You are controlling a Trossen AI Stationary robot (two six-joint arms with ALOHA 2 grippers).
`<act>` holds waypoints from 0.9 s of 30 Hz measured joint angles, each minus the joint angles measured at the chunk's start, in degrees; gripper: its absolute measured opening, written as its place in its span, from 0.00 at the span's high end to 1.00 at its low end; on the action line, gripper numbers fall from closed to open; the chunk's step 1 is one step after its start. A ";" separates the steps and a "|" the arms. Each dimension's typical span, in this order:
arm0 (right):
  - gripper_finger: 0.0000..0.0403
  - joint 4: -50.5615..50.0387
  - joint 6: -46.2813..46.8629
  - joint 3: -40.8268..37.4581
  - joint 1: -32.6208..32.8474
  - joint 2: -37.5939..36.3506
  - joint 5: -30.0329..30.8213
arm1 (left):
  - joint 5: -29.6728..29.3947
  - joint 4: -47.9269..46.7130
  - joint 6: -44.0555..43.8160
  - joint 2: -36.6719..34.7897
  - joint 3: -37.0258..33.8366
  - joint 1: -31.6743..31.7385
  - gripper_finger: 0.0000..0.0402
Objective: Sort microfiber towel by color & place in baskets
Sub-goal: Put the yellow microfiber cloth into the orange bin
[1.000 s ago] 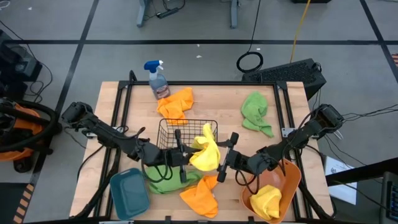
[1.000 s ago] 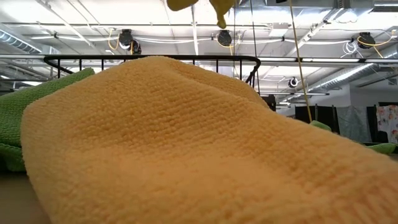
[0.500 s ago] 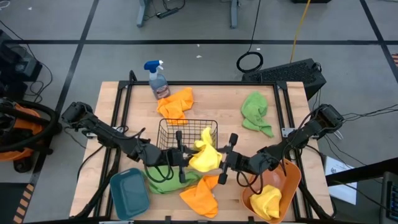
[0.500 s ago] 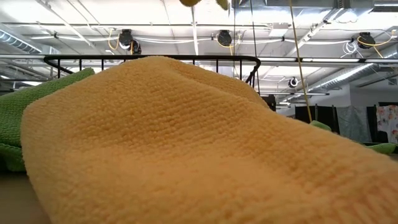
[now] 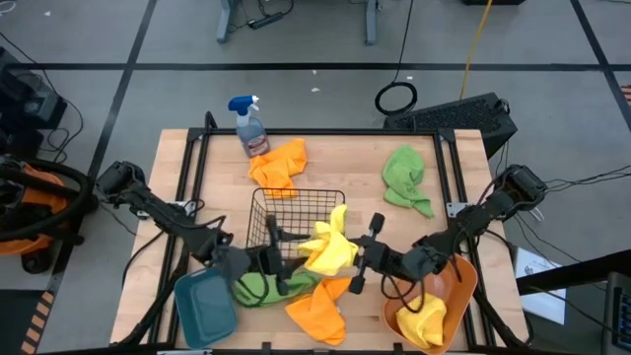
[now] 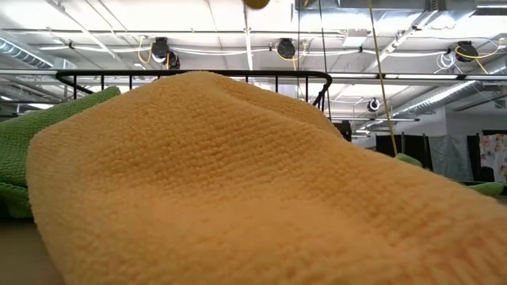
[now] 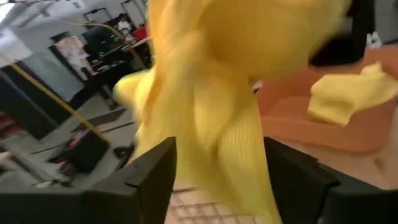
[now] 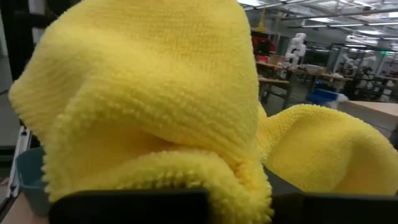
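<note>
Near the front-left corner of the worktop (image 5: 345,168) sits the teal tub (image 5: 202,306). Just right of it is your left gripper (image 5: 279,258), high over a green towel (image 5: 258,289), its fingers (image 7: 146,183) spread wide and gripping nothing, though yellow cloth hangs loose in the gap between them. Behind it, mid-worktop, stands the black wire basket (image 5: 286,202). Against that basket's front-right corner the yellow towel (image 5: 330,251) hangs bunched and lifted clear of the worktop. Right of the towel is your right gripper (image 5: 357,264). The cloth covers its fingers, but it looks clamped on the towel, since nothing else holds it up. At the front-right corner the orange tub (image 5: 463,281) already holds another yellow towel (image 5: 424,318), so that is probably where this one belongs. Your main risk is a trailing fold catching on the basket's wire rim or on the left fingers as you carry it right. A snag could pull the towel free, dropping it onto the orange towel (image 5: 315,314) at the front edge. Compared with a second ago, your left arm has drawn back toward the teal tub, the towel has shifted slightly right, and less yellow shows at the top of the low view.
</note>
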 joint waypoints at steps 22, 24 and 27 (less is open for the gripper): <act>0.97 -71.79 55.62 14.46 22.44 -15.20 1.43 | -8.82 -23.01 -9.88 -4.41 0.02 -4.96 0.35; 0.97 -82.19 65.78 16.47 22.44 -15.22 -3.89 | -8.80 -23.10 -9.89 -4.41 0.02 -4.87 0.35; 0.97 -93.54 77.60 17.76 22.44 -15.22 -11.70 | -8.80 -23.05 -9.89 -4.41 0.02 -4.91 0.35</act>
